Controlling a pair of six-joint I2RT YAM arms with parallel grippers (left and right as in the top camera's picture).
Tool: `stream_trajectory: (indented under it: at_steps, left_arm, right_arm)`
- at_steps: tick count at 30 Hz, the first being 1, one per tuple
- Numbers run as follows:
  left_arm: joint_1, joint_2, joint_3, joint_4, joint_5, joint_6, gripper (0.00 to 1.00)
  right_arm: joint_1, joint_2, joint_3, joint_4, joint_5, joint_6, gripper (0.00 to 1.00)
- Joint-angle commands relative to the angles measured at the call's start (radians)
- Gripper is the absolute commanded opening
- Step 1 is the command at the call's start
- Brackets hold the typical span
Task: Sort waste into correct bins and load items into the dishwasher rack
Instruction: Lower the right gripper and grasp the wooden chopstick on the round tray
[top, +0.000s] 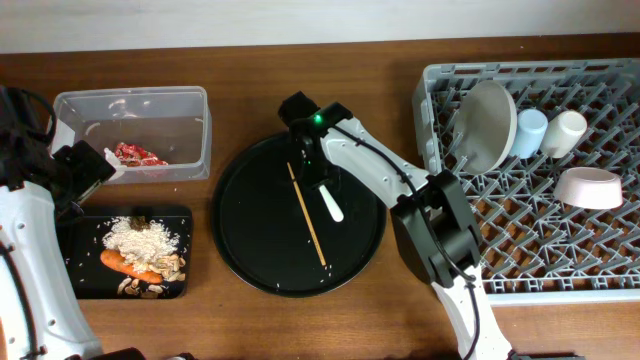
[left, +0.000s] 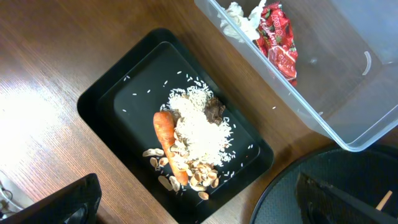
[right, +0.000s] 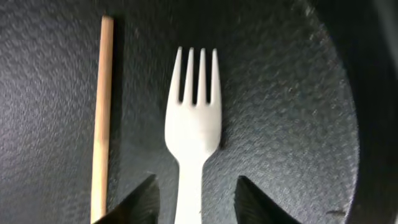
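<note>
A white fork (right: 194, 124) lies on the round black tray (top: 250, 230), tines away from me, with one wooden chopstick (right: 102, 118) to its left. My right gripper (right: 196, 202) is open and straddles the fork's handle, with a gap on each side. In the overhead view it (top: 322, 178) sits over the fork (top: 332, 206) and beside the chopstick (top: 308, 218). My left gripper (left: 199, 208) is open and empty above the shallow black tray (left: 99, 93), which holds rice (left: 199, 124), a carrot (left: 168, 140) and mushroom bits (left: 199, 177). The clear tub (left: 348, 124) holds the red wrapper (left: 277, 37) and white paper (left: 242, 18).
The grey dishwasher rack (top: 520, 240) at the right holds a plate (top: 487, 125), a blue cup (top: 530, 132), a white cup (top: 565, 130) and a bowl (top: 588, 187). The right arm stretches from the front right across the round tray's rim.
</note>
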Motion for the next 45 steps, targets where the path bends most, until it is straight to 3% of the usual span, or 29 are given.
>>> stream_trajectory:
  at_steps: [1, 9, 11, 13, 16, 29, 38, 42, 45]
  left_arm:
    - [0.004, -0.003, 0.008, 0.002, -0.004, -0.013, 0.99]
    - [0.004, -0.003, 0.008, 0.002, -0.004, -0.013, 0.99]
    - [0.004, -0.003, 0.008, 0.002, -0.004, -0.013, 0.99]
    - [0.004, -0.003, 0.008, 0.002, -0.004, -0.013, 0.99]
    - [0.004, -0.003, 0.008, 0.002, -0.004, -0.013, 0.99]
    - [0.004, -0.003, 0.008, 0.002, -0.004, -0.013, 0.99]
    - [0.004, -0.003, 0.008, 0.002, -0.004, -0.013, 0.99]
    - [0.004, -0.003, 0.008, 0.002, -0.004, -0.013, 0.99]
    - [0.004, -0.003, 0.008, 0.002, -0.004, -0.013, 0.99]
  right_arm:
    - [-0.008, 0.032, 0.017, 0.024, 0.011, 0.008, 0.44]
    - [-0.007, 0.071, 0.016, 0.102, -0.009, 0.008, 0.44]
    - [-0.007, 0.071, 0.016, 0.109, -0.008, 0.008, 0.38]
    - [-0.007, 0.071, 0.016, 0.124, -0.009, 0.008, 0.18]
    - [-0.007, 0.071, 0.016, 0.120, -0.009, 0.009, 0.04]
    - [-0.018, -0.035, 0.038, 0.043, -0.010, 0.036, 0.04]
    - [-0.179, -0.244, 0.047, -0.069, -0.079, 0.023, 0.04]
    - [-0.158, -0.243, 0.033, -0.100, -0.219, -0.023, 0.15]
    - [-0.105, -0.243, 0.032, -0.158, -0.223, -0.001, 0.31]
